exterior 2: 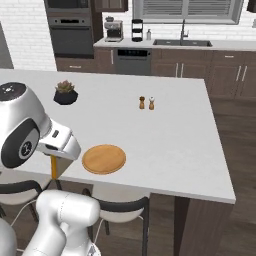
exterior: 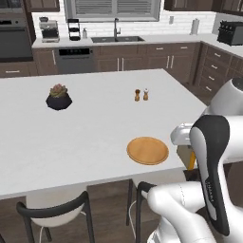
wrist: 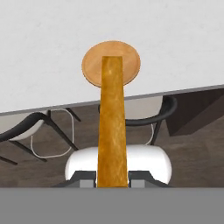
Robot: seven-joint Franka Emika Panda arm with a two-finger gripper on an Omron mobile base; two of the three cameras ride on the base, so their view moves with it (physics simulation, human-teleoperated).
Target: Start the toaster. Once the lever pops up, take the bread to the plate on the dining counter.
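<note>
Bread [wrist: 113, 127], toasted golden-brown, clamped edge-on in the closed gripper [wrist: 112, 180], out over the floor short of the bench's near edge and not yet above the plate. Seen in the left base view as a narrow orange strip [exterior: 191, 160] beneath the white hand, and in the right base view as a similar strip [exterior 2: 53, 167] under the wrist.

Largest first: wide white bench [exterior: 95, 128], carrying everything that matters here, with dark stools [exterior: 57, 211] tucked along its near side. Beyond it, a back wall of brown cabinets with a sink [exterior: 116, 39] under the window. Toaster [exterior: 230, 33] apparently the dark box far off on the back corner worktop, well apart from the arm; slot and lever too small to make out.

On the bench: round wooden plate [exterior: 147, 150] close to the near edge, bare. Dark pot with a succulent [exterior: 59, 98] well to the left. Two small shakers [exterior: 141, 95] near the middle.

Judging from this: toasting and pick-up done, carry to the bench nearly finished. Left: move the slice forward over the plate, lower it, tip it flat, let go.
</note>
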